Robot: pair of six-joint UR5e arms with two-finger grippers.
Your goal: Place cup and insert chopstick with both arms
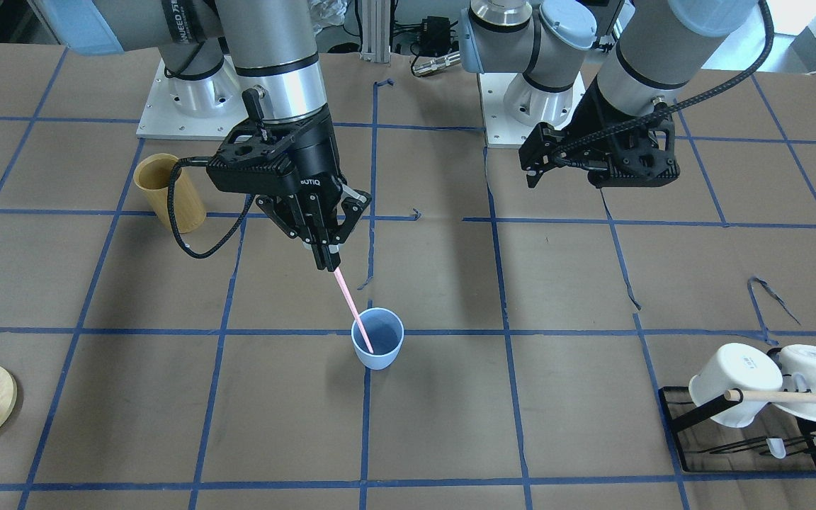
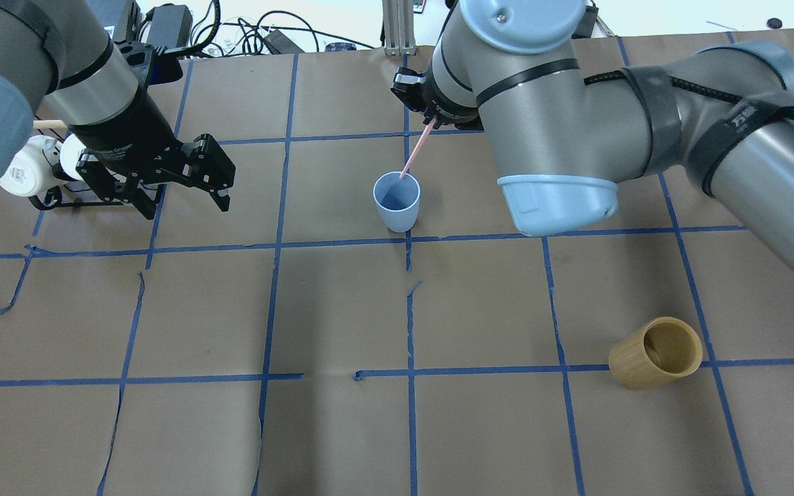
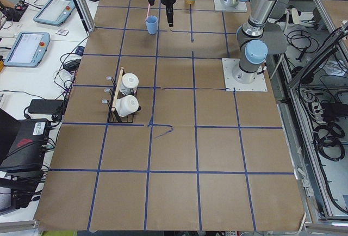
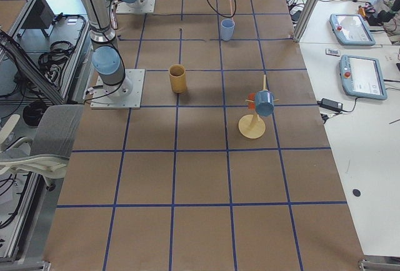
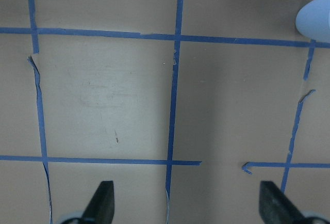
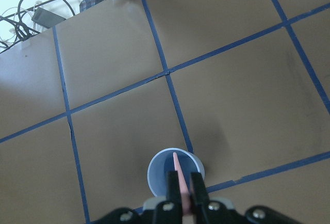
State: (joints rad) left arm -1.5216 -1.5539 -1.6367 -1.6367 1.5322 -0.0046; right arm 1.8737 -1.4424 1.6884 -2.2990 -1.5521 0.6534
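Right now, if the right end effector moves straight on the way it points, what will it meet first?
Probably the blue cup: the right end effector points down along the pink chopstick it holds, whose tip is inside the cup.

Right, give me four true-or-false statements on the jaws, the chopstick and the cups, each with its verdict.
1. The right jaws grip the chopstick. True.
2. The chopstick's lower end is inside the cup. True.
3. The left jaws are shut. False: they are wide open and empty, over bare table.
4. The bamboo cup lies on its side. False: it stands upright, mouth up.
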